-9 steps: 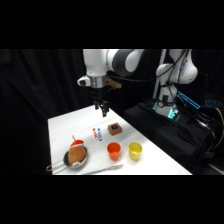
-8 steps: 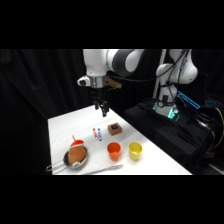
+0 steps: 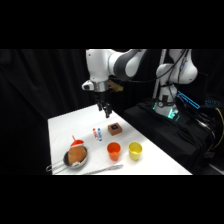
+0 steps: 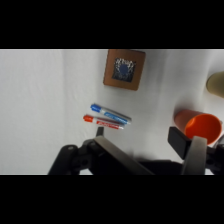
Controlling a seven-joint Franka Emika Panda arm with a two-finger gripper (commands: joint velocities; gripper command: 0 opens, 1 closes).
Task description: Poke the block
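The block (image 3: pixel 114 129) is a small brown cube with a dark top, standing on the white table (image 3: pixel 65 127). In the wrist view the block (image 4: pixel 124 69) lies ahead of the fingers near the top. My gripper (image 3: pixel 105 111) hangs in the air above and a little behind-left of the block, apart from it. In the wrist view the gripper (image 4: pixel 140 136) is open, with nothing between its fingers.
Two markers, blue (image 4: pixel 110 113) and red (image 4: pixel 102 121), lie left of the block. An orange cup (image 3: pixel 114 150) and a yellow cup (image 3: pixel 134 150) stand nearer the front. A pan (image 3: pixel 76 156) holding something orange-brown sits at front left, with metal tongs (image 3: pixel 107 169) beside it.
The gripper has shifted slightly right and down toward the block. Nothing on the table has moved.
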